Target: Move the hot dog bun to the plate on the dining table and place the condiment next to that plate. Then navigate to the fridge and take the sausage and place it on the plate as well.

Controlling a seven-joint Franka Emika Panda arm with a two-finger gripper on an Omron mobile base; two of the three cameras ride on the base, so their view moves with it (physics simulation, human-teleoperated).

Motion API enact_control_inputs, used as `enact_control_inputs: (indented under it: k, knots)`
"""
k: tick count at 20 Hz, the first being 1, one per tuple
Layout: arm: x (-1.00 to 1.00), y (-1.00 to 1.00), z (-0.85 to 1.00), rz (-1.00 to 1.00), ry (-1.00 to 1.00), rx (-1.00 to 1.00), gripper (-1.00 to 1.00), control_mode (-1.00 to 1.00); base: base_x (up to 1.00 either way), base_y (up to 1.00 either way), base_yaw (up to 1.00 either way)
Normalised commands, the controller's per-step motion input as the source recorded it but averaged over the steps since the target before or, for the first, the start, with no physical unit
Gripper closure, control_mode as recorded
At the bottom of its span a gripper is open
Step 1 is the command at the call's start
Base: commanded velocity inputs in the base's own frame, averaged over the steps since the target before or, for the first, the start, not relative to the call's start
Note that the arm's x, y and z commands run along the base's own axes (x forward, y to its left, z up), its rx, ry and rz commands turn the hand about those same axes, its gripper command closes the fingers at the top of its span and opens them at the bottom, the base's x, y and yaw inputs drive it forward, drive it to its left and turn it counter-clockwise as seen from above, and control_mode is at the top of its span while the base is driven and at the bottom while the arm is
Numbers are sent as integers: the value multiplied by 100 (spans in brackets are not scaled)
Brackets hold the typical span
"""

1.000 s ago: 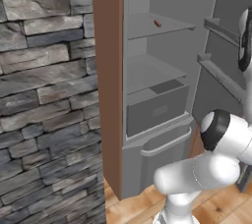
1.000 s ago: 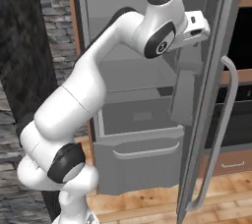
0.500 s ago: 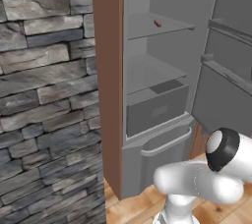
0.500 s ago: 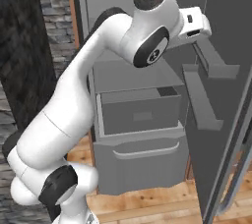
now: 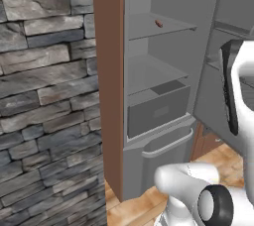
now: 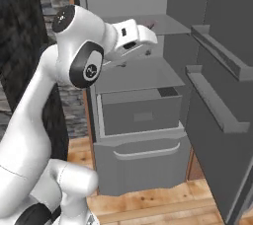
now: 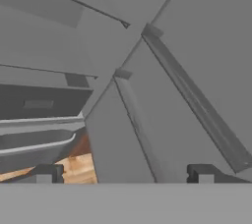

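The fridge (image 5: 163,96) door had swung wide; the end effector (image 7: 123,173), spread wide and empty, next had to reach the sausage (image 5: 158,23).

The arm is glossy white, built of rounded tubular links with fat bulbous elbows. Each joint shows a black round end cap ringed in dark grey. Behind the hand (image 7: 123,174), the wrist block is white with small dark recesses; two small dark fingertips (image 7: 47,173).
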Motion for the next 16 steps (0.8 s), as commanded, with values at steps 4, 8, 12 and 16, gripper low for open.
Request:
enact_control_inputs:
  k: [4,8,12,16]
  knots:
    - [-68,85,-19,-8,0,5,-100,-100,0,0,0]
    - [-62,76,-4,-10,6,23,-100,-100,0,0,0]
    - [-53,66,-45,0,3,43,-100,-100,0,0,0]
    - [-46,69,-54,0,2,36,-100,-100,0,0,0]
